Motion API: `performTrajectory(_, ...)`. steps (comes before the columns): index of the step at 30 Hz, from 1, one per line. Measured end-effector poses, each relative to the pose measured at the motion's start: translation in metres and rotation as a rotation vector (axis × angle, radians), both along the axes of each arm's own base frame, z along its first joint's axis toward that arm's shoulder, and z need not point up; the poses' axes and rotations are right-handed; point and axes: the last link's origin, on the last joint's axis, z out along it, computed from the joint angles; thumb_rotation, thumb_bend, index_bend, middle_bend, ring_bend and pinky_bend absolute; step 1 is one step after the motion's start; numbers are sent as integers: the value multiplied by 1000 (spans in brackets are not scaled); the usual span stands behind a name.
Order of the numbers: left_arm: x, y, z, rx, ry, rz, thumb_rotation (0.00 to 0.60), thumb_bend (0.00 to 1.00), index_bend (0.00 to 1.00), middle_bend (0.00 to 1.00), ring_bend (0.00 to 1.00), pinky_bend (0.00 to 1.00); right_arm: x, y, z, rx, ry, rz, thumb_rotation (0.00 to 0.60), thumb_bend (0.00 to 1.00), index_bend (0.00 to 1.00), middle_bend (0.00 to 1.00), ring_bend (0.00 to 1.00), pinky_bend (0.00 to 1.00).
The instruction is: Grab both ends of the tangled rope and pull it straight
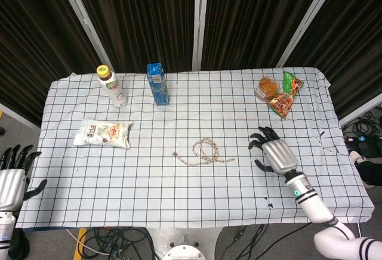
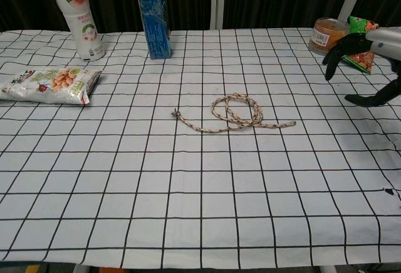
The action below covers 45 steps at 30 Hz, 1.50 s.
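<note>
A thin tan rope lies coiled in loops near the middle of the checked table, one knotted end pointing left and the other end pointing right. My right hand hovers over the table to the right of the rope, fingers spread, holding nothing, clearly apart from the rope's right end. My left hand stays off the table's front left corner, fingers apart and empty; the chest view does not show it.
At the back left stand a white drink bottle and a blue carton. A snack bag lies at the left. A small tub and green-orange snack packets sit at the back right.
</note>
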Motion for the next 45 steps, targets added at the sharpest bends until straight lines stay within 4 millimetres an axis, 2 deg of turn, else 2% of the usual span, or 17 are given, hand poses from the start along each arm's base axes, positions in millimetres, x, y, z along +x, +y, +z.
performTrajectory(5, -4, 1, -1, -6, -10, 8, 600, 184, 211, 97, 0, 0, 16, -11, -31, 26, 19, 14, 600, 241, 439, 203, 0, 0)
performTrajectory(12, -7, 3, -3, -14, -18, 6, 600, 184, 211, 97, 0, 0, 25, -13, -61, 49, 60, 23, 600, 224, 457, 206, 0, 0)
performTrajectory(16, -8, 4, -4, -14, -22, 3, 600, 185, 211, 97, 0, 0, 29, -12, -75, 69, 75, 26, 600, 263, 469, 206, 0, 0)
performTrajectory(23, -10, 2, -4, -13, -26, 8, 600, 185, 211, 97, 0, 0, 30, -17, -85, 75, 94, 26, 600, 328, 486, 206, 0, 0)
performTrajectory(31, -12, 2, -4, -11, -30, 15, 600, 185, 211, 97, 0, 0, 31, -19, -94, 79, 101, 26, 600, 341, 509, 206, 0, 0)
performTrajectory(45, -14, 1, -4, -14, -39, 23, 600, 185, 211, 97, 0, 0, 30, -17, -92, 85, 89, 21, 600, 343, 509, 204, 0, 0)
